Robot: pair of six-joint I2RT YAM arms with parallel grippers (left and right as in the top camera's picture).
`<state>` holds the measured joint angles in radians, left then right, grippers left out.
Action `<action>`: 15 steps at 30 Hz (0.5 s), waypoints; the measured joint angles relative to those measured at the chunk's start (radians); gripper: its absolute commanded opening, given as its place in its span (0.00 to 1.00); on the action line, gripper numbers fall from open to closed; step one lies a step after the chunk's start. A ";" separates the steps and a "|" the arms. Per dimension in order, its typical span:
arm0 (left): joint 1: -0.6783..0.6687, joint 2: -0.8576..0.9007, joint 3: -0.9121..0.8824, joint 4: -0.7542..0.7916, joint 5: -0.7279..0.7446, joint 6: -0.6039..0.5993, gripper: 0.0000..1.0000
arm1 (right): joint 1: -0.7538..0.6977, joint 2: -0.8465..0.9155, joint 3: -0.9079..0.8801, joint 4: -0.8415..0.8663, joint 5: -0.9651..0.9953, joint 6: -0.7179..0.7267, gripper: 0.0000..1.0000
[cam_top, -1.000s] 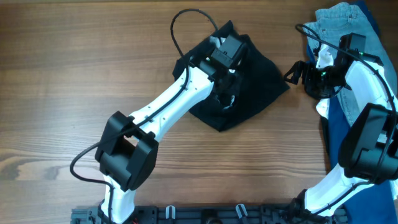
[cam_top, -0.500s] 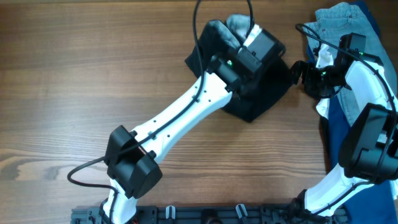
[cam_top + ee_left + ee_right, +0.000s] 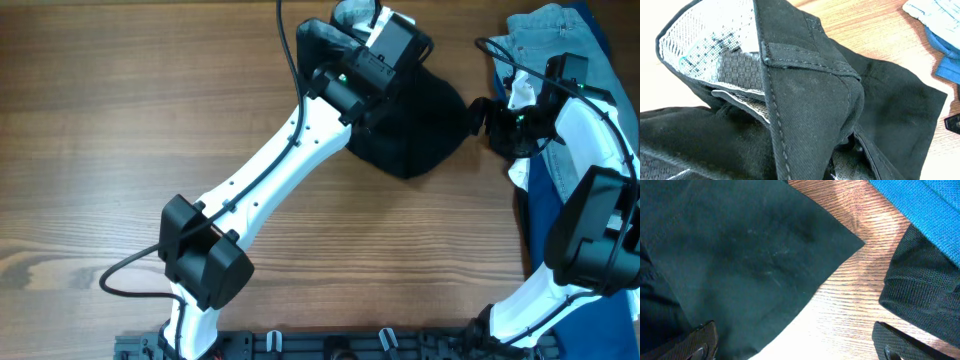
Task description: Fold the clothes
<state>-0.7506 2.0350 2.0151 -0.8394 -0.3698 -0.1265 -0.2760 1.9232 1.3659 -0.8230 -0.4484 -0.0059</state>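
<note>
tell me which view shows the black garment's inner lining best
Left wrist: the black garment fills the frame, pale mesh lining and seams clear. Overhead shows its outline, partly under the left arm. Right wrist shows a plain corner of it on the table, beside other fabric.

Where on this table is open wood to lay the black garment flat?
The widest bare wood lies left of the left arm. A smaller patch sits below the black garment, between both arms. The right side is crowded with jeans and blue fabric.

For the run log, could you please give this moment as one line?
left gripper: shut on black garment | right gripper: open, at garment's right edge | denim jeans: far right
</note>
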 measured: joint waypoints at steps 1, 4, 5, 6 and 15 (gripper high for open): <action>0.000 0.004 0.000 0.002 0.000 0.018 0.04 | 0.000 0.000 0.000 0.000 0.000 0.000 1.00; 0.000 0.026 0.000 -0.002 0.000 0.040 0.06 | 0.000 0.000 0.000 -0.004 0.000 0.000 1.00; 0.000 0.050 0.000 -0.009 0.006 0.043 0.06 | 0.000 0.000 0.000 -0.005 0.000 0.000 1.00; 0.000 0.068 0.000 -0.010 0.020 0.044 0.06 | 0.000 0.000 0.000 -0.005 0.000 0.000 0.99; -0.027 0.177 0.000 0.058 0.062 0.051 0.08 | 0.000 0.000 0.000 -0.015 0.000 0.000 1.00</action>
<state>-0.7780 2.2116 2.0151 -0.7818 -0.3077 -0.0750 -0.2756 1.9232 1.3659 -0.8379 -0.4484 -0.0059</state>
